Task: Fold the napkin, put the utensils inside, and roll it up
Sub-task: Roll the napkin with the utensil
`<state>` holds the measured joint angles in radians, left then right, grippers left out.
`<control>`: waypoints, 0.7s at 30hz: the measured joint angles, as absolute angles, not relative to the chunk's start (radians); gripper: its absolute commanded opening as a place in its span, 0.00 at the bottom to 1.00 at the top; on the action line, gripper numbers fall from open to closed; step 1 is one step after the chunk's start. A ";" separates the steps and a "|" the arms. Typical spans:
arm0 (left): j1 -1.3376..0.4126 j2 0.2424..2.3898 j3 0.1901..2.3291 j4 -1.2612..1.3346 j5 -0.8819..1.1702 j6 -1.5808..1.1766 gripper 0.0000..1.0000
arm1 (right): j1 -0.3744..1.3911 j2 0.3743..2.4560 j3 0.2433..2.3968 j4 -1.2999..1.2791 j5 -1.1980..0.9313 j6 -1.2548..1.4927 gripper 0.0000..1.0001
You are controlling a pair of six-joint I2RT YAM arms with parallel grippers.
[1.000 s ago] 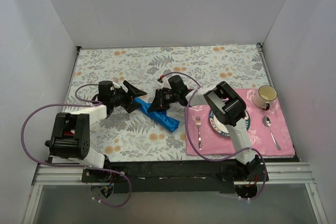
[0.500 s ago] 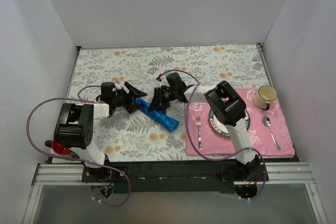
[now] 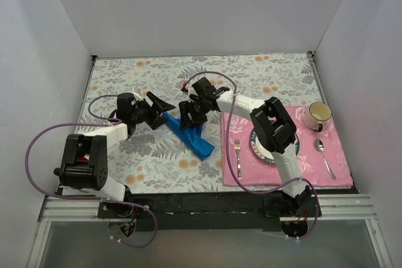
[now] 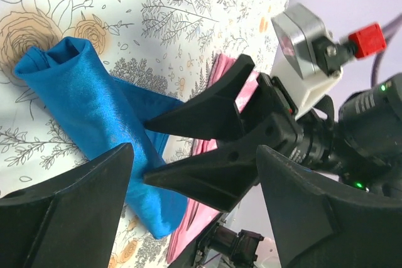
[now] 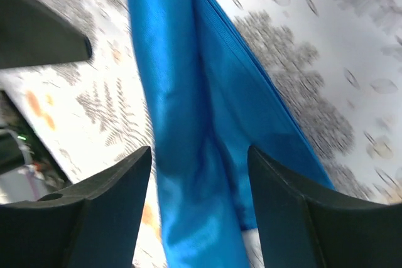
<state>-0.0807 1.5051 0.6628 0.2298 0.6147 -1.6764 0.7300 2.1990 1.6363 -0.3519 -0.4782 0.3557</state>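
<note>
The napkin is a bright blue roll lying slantwise on the floral cloth; it also shows in the left wrist view and the right wrist view. The utensils are visible in the top view. My right gripper hovers over the roll's upper end, open, its fingers either side of the roll without touching it. My left gripper stands open just left of that end, holding nothing. It faces the right gripper's fingers.
A pink placemat at the right carries a plate, a fork, a spoon and a cup. The right arm's elbow stands over the plate. White walls enclose the table.
The right gripper's jaws have spread from nearly closed to wide, letting go of the napkin roll, and its wrist has shifted toward the far left. The left gripper stays open, barely moved.
</note>
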 measured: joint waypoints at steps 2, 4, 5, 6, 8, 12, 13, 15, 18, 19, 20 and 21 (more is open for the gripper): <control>-0.082 1.522 0.673 0.233 0.620 -1.676 0.79 | 0.735 2.176 1.628 -0.401 -0.437 0.314 0.75; -0.084 1.538 0.675 0.236 0.622 -1.681 0.79 | 0.741 2.140 1.598 -0.429 -0.392 0.281 0.77; -0.087 1.547 0.675 0.239 0.623 -1.683 0.79 | 0.747 2.120 1.581 -0.444 -0.367 0.267 0.78; -0.090 1.556 0.675 0.242 0.622 -1.684 0.79 | 0.757 2.098 1.564 -0.455 -0.338 0.253 0.78; -0.097 1.574 0.675 0.248 0.624 -1.688 0.79 | 0.787 2.056 1.533 -0.468 -0.283 0.231 0.78; -0.111 1.602 0.680 0.254 0.624 -1.693 0.78 | 0.869 1.988 1.488 -0.471 -0.170 0.203 0.75; -0.113 1.607 0.684 0.256 0.624 -1.695 0.78 | 0.889 1.978 1.476 -0.470 -0.149 0.201 0.74; -0.116 1.613 0.691 0.263 0.624 -1.697 0.78 | 0.916 1.967 1.450 -0.462 -0.113 0.201 0.69; -0.116 1.616 0.702 0.263 0.621 -1.699 0.79 | 0.920 1.963 1.397 -0.436 -0.061 0.202 0.61; -0.116 1.616 0.706 0.265 0.620 -1.699 0.79 | 0.916 1.962 1.378 -0.430 -0.046 0.202 0.60; -0.116 1.616 0.709 0.266 0.620 -1.699 0.79 | 0.911 1.962 1.360 -0.420 -0.032 0.201 0.56; -0.116 1.616 0.712 0.267 0.618 -1.699 0.79 | 0.908 1.957 1.354 -0.412 -0.025 0.202 0.55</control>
<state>-0.1162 1.6157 0.7116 0.2672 0.6182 -1.6993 0.9085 1.9572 1.3544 -0.4122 -0.0246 0.2016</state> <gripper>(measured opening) 0.785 0.610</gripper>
